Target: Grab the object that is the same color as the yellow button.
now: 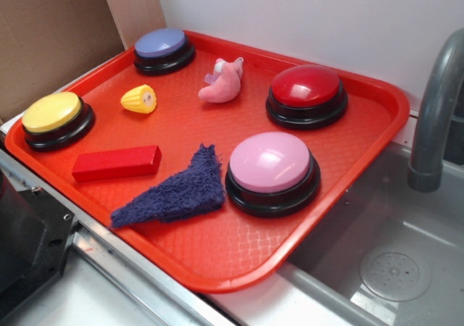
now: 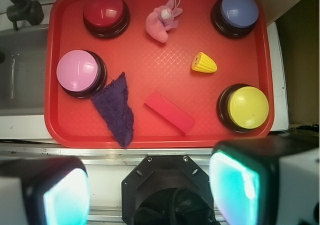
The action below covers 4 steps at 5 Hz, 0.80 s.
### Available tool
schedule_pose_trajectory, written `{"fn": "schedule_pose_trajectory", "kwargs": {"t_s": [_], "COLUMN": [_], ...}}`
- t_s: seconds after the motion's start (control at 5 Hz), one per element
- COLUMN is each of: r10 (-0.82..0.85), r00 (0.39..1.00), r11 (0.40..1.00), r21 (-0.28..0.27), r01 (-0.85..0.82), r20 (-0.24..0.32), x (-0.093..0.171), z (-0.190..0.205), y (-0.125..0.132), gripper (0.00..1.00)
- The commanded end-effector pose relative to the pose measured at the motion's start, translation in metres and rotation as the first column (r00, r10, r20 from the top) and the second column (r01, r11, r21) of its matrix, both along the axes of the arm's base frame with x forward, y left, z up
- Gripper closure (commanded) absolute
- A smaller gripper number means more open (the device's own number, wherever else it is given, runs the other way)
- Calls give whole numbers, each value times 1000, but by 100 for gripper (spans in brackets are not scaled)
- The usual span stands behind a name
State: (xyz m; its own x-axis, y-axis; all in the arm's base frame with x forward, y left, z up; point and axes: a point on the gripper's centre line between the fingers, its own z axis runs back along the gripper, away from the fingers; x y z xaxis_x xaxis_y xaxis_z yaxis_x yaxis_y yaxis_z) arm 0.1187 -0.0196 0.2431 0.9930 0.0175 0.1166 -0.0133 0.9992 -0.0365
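- The corn cob piece (image 1: pixel 139 99) (image 2: pixel 204 63) lies on its side on the red tray (image 1: pixel 239 250) (image 2: pixel 150 130), between the yellow button (image 1: pixel 52 113) (image 2: pixel 247 107) and the blue-purple button (image 1: pixel 162 45) (image 2: pixel 239 9), touching neither.
- Its long axis runs roughly level with the tray; in the exterior view the narrow yellow tip points left toward the tray's edge and the pale flat end faces right, toward the pink plush toy (image 1: pixel 223 82) (image 2: pixel 163 21).
- In the wrist view the flat end faces left and the tapered end right.
- A red block (image 1: pixel 116 162) (image 2: pixel 169 111) lies nearer the front rim, and a dark purple cloth (image 1: pixel 176 190) (image 2: pixel 116 107) is just beside the pink button (image 1: pixel 270 162) (image 2: pixel 77 70).
- The red button (image 1: pixel 306 87) (image 2: pixel 104 9) sits at the far corner.
- The tray rests on a metal counter, partly over a steel sink (image 1: pixel 395 246) with a grey faucet (image 1: pixel 435 116) (image 2: pixel 20 7); a white wall and brown cardboard (image 1: pixel 54 29) stand behind.
- The gripper (image 2: pixel 150 192) hangs well above the tray's near edge with its fingers wide apart, holding nothing.
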Motion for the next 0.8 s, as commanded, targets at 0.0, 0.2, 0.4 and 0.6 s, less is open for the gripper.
{"fn": "schedule_pose_trajectory", "kwargs": {"t_s": [0.0,0.2,0.4,0.6], "r10": [0,-65,-201,-357], "r00": [1000,996,978,933], "r11": [1000,994,965,911], "r21": [0,90,183,237], "r01": [0,59,187,337], "r20": [0,59,62,48], "x": [0,21,35,52], "z": [0,-7,-18,-33], "y": [0,38,64,85], "gripper": [0,0,0,0]}}
